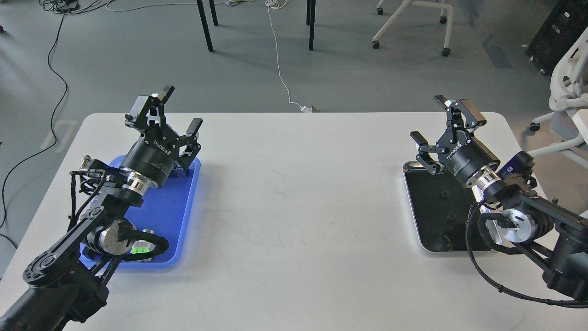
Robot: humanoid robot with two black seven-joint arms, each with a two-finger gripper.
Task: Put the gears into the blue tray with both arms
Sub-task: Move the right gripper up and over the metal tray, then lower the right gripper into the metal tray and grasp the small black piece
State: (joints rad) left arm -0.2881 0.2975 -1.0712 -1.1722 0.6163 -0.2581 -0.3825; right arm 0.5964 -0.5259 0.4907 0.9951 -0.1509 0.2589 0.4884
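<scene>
1. Nearest the camera, the two arms come in from the bottom corners. A green-lit part (139, 250) shows on the near end of the blue tray (183, 207), below the left gripper (177, 110) and nearer the camera; what it is cannot be told.
2. The black tray (429, 216) with its silver rim lies under the right gripper (441, 122) and nearer the camera. Small dark specks show on its surface, one around (444, 195), below and slightly nearer the camera than the right gripper. These look like marks or reflections, not gears.
3. The deciding relation: the black tray beneath the right gripper looks empty, while parts lie in the blue tray on the left gripper's side. The blue tray lies across the worktop (294, 193) towards the left gripper's side, directly beneath that gripper.
4. A ring-shaped gear has no long axis, so the approach angle probably matters little; coming straight down looks the likely need.
5. The left gripper hangs above the far end of the blue tray, fingers spread wide, holding nothing.
6. The right gripper hangs over the far edge of the black tray, fingers also spread apart and empty.
7. Parts lie in the blue tray and none in the black one, so the task looks to be at its end.
</scene>
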